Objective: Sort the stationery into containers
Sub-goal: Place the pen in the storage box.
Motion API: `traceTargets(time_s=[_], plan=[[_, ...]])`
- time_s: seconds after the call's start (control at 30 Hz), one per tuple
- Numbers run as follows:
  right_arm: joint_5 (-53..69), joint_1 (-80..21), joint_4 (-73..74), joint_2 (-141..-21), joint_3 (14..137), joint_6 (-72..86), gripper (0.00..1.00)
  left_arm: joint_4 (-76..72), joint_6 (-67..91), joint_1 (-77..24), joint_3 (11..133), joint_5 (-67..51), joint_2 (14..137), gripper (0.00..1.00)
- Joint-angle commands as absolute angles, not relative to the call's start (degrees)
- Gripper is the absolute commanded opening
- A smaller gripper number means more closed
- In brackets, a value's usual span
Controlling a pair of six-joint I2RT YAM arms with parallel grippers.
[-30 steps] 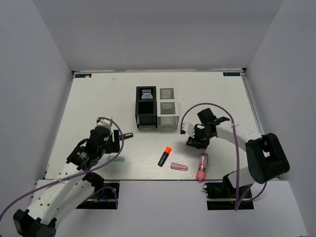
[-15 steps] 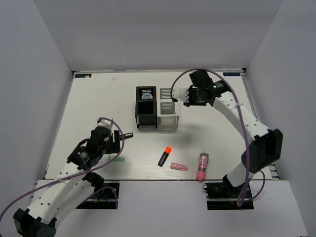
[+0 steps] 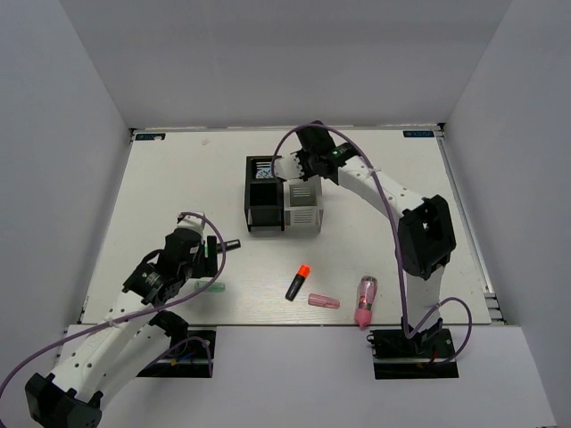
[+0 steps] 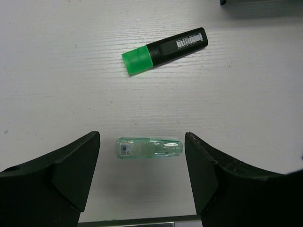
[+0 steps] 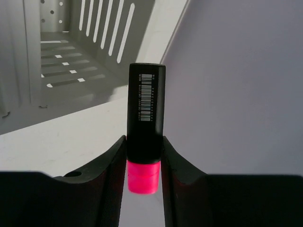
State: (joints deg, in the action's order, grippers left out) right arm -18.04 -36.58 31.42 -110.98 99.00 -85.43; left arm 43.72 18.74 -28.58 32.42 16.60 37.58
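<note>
White tabletop point(image 3: 178, 187), mid-sort. Pinching black pink-capped highlighter point(image 5: 147, 104) in right claw point(image 5: 143, 142) at white-grey slotted box point(image 3: 303, 218). Hovering left claw point(image 4: 142, 136), gaping, over pale green capsule point(image 4: 149, 147). Left to sort: green-capped highlighter point(image 4: 163, 51), orange-capped highlighter point(image 3: 297, 282), pink capsule point(image 3: 324, 301), pink-clear tube point(image 3: 365, 300).

This looks like a robot lab cell: a white bench point(image 3: 178, 178) is walled by plain panels point(image 3: 285, 62) beyond and either side of the right gripper point(image 5: 143, 139), with arms point(image 3: 419, 236) bolted on and purple cables point(image 3: 382, 192) trailing.

Stationery point(image 3: 297, 283) and containers point(image 3: 265, 218) on white table point(image 3: 169, 187)
</note>
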Motion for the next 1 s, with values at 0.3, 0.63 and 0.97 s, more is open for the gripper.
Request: traceTargets(time_s=[0.3,0.63,0.97], plan=[[-20.5,-39.6,33.5,-111.2,98.0,-104.8,0.00,43.5,18.0,-28.2,32.5,15.1,37.5,0.82],[-21.5,-40.5,35.2,-114.2,101.9,-103.3,0.39,42.5,17.3,-28.3,32.1,12.5,37.5,0.83],[-20.3,-41.5,35.7,-111.5,103.7,-94.2,0.51,36.0,16.0,-28.3,30.1,0.4,36.6,0.41]])
